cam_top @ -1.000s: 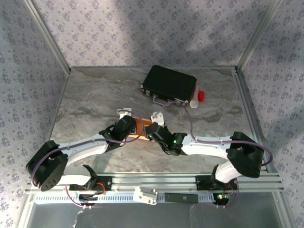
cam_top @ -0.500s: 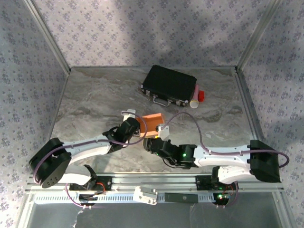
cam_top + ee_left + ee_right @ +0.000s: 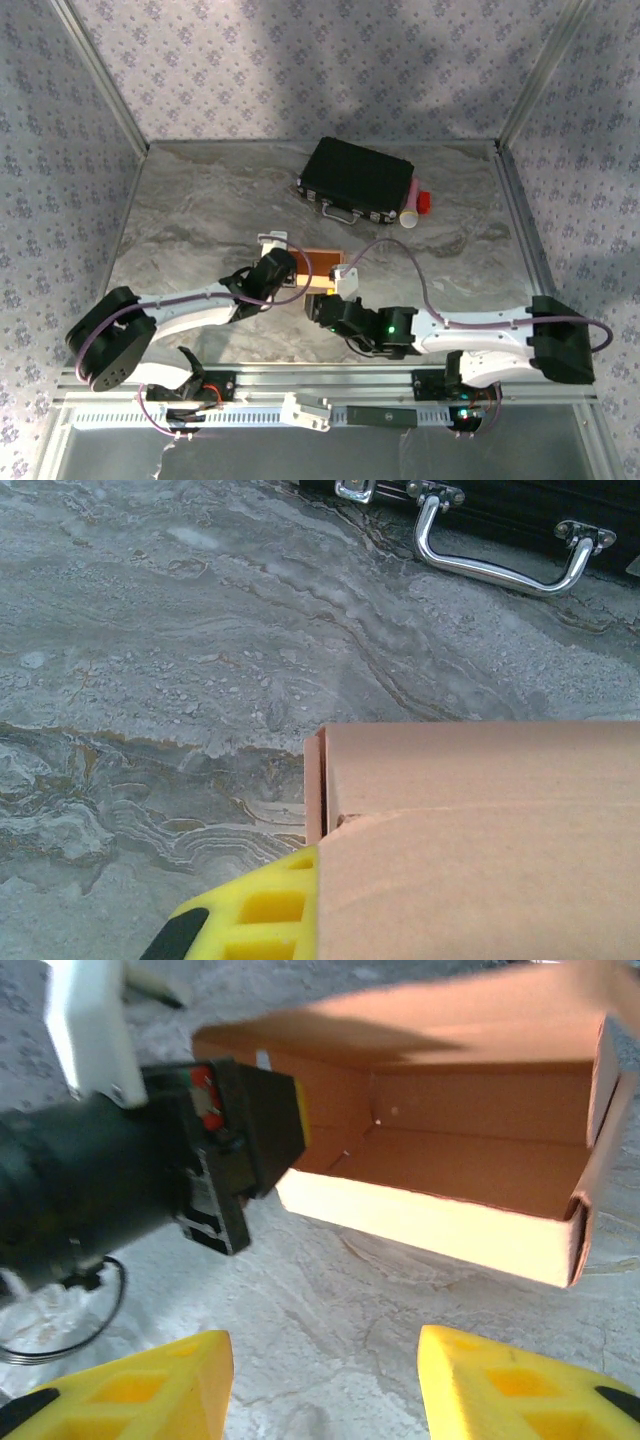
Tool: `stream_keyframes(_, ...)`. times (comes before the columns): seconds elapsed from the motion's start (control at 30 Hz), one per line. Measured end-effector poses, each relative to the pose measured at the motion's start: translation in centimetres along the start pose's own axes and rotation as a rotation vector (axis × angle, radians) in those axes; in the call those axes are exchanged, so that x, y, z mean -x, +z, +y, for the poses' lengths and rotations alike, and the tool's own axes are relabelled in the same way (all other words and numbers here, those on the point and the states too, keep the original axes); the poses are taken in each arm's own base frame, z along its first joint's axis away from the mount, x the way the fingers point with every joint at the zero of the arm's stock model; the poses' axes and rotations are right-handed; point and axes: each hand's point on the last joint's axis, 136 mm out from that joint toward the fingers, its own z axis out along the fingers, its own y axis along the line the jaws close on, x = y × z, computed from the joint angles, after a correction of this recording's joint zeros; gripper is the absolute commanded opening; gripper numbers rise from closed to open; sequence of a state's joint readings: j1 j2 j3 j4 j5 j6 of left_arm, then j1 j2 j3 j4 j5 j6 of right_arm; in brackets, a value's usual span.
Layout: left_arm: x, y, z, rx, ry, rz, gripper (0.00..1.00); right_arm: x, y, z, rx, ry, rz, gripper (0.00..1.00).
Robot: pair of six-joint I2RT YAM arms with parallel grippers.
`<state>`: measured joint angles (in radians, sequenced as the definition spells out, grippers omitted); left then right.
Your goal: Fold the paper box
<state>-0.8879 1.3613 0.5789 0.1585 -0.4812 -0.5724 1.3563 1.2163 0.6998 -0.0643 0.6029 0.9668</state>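
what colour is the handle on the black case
Shiny silver handle; it shows best in the left wrist view.

The paper box (image 3: 450,1230) is thin salmon-pink cardboard, matt and smooth, with a soft crease along one wall. The desk (image 3: 150,680) has a grey, veined stone look and is smooth with a dull sheen. The right arm's fingers (image 3: 130,1390) are matt yellow plastic, moulded with square recesses. The black case (image 3: 358,175) has a dark, low-gloss hard shell; its handle (image 3: 495,575) and latches (image 3: 355,490) are bright polished metal, glossy and mirror-like
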Motion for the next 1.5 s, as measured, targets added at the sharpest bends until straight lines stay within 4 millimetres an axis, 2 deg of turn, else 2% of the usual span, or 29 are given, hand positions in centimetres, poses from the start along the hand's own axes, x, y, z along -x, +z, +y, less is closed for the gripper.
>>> stream_keyframes(0.13, -0.2, -0.2, -0.4, -0.005, -0.002, -0.001, 0.04, 1.6, -2.1, -0.3, 0.024, 0.104, -0.036, 0.5)
stream_keyframes(0.37, -1.5, -0.9, -1.4, -0.012, 0.006, 0.02, 0.17, 3.9, -4.6, -2.5, -0.002, 0.298, -0.082, 0.54)
stream_keyframes(0.57, -2.7, -1.3, -1.6, -0.006, 0.006, 0.049, 0.29, 4.3, -4.2, -4.5, -0.056, 0.427, -0.074, 0.54)
stream_keyframes(0.77, -3.9, -1.8, -1.8, 0.003, 0.012, 0.076, 0.42, 3.6, -4.1, -4.4, -0.049, 0.553, -0.037, 0.57)
stream_keyframes(0.87, -4.4, -2.3, -1.8, 0.0, 0.008, 0.088, 0.46, 3.5, -4.0, -4.3, -0.043, 0.627, -0.024, 0.58)
stream_keyframes(1.0, -4.5, -3.4, -1.8, -0.017, -0.017, 0.093, 0.46, 3.8, -3.7, -3.9, -0.015, 0.741, -0.02, 0.6)
stream_keyframes(1.2, -3.6, -5.7, -1.9, -0.067, -0.112, 0.102, 0.43, 4.5, -2.3, -3.7, 0.007, 0.889, -0.006, 0.56)
stream_keyframes(1.3, -3.2, -7.4, -1.3, -0.079, -0.157, 0.106, 0.41, 5.3, -2.2, -3.6, -0.014, 0.874, -0.011, 0.48)
stream_keyframes(1.4, -2.2, -9.5, -0.9, -0.11, -0.185, 0.096, 0.4, 7.3, -2.9, -2.3, -0.01, 0.812, -0.02, 0.41)
stream_keyframes(1.5, 0.4, -11.9, -1.0, -0.151, -0.221, 0.059, 0.41, 10.2, -2.8, -1.5, -0.02, 0.727, -0.051, 0.36)
